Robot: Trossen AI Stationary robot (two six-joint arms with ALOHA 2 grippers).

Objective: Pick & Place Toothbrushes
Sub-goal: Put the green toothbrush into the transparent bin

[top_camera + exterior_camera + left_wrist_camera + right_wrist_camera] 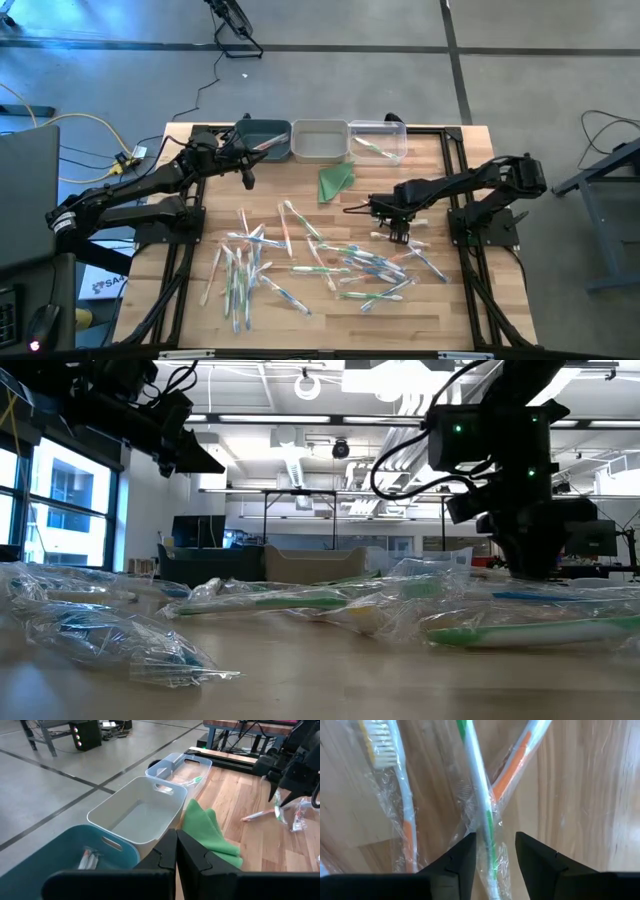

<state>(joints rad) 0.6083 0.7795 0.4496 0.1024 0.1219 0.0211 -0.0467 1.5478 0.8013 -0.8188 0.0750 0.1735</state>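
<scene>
right tool [494,852] — apart, straddling crinkly-wrapped green toothbrush [481,805] | left tool [176,851] — together | wood-slat table [590,795]

two dark, jointed arms with black cables along their links. each gripper has two black, angular fingers [465,857]. green indicator lights glow on one arm's housing.

The right gripper [528,565] tips sit hidden behind wrapped toothbrushes [520,628] in the low view
</scene>
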